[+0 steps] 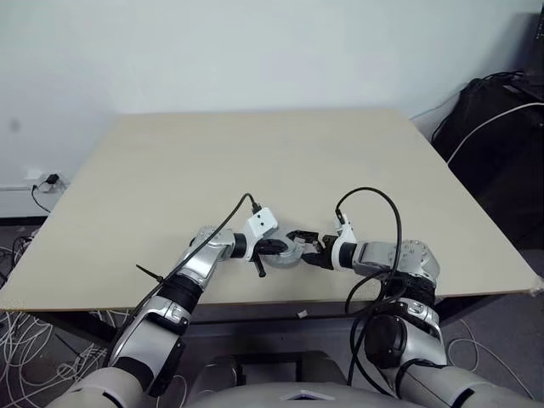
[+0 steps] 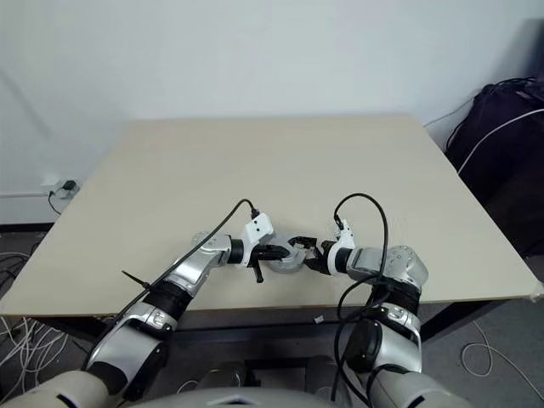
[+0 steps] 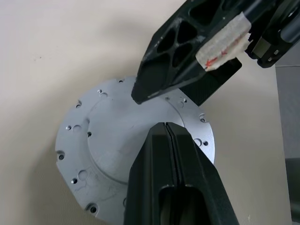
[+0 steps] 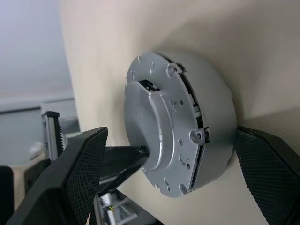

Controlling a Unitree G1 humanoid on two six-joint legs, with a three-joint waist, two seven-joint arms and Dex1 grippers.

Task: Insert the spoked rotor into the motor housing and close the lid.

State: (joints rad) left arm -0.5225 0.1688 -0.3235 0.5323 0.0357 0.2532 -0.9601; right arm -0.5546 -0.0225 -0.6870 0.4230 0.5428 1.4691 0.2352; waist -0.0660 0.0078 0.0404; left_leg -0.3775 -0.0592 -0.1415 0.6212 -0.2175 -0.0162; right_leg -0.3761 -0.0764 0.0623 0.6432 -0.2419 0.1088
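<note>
Since the closed motor housing [image 1: 286,252] sits near the bench [image 1: 255,161] front edge, between both tools, either arm is close: the left tool [image 1: 274,248], fingers together, presses its lid [image 3: 117,140], while the right tool [image 1: 308,242] spreads apart around its 2 sides.

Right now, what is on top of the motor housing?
The grey lid sits on the motor housing, with the shut left gripper pressing on it. Anything inside is covered.
</note>
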